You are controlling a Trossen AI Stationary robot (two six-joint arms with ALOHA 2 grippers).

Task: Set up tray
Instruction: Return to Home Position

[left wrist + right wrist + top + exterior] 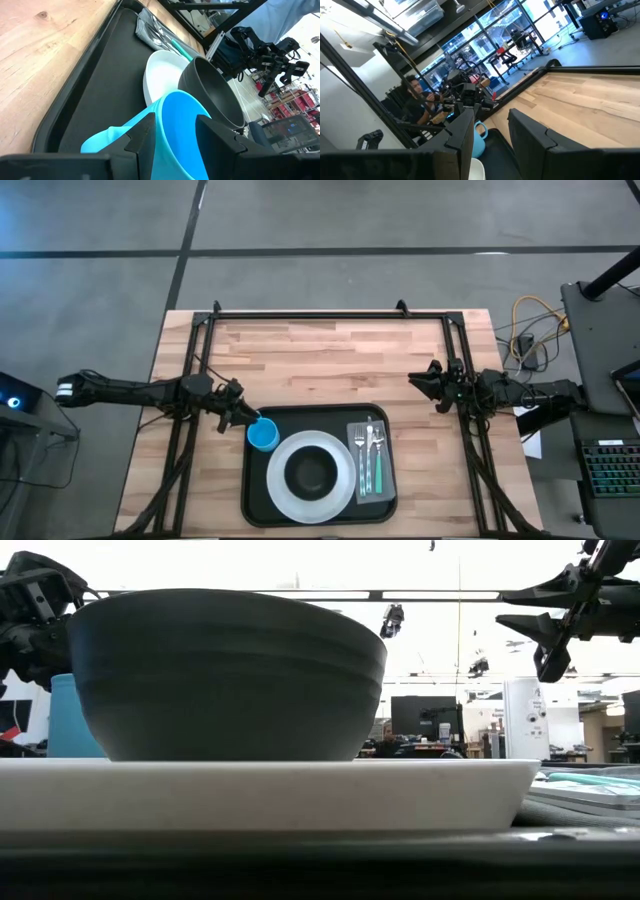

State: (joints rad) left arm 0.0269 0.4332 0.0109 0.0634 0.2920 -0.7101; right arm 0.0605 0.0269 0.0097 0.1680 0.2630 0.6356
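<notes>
The black tray [258,495] lies on the wooden table's near middle. On it rest a white plate [284,482] with a dark bowl [312,472], and a grey napkin [386,480] under cutlery [368,452]. A blue cup [264,436] stands upright in the tray's far left corner. My left gripper [245,418] reaches it from the left and is part open around its wall. My right gripper [420,383] hovers mostly shut above bare table, beyond the tray's far right corner. My left gripper has the blue cup's upper wall below the rim [179,107] between its two fingers [145,132], one on each side. It comes slanting down from the table's left. The cup is upright over the tray's far left corner. Its base is hidden.
Bare wood [330,350] spreads across the table's far half. A black frame rail [320,314] runs along the far edge, and arm mounts stand at both sides. The bowl [210,90] and plate [162,80] sit close beside the cup, toward the tray's middle.
</notes>
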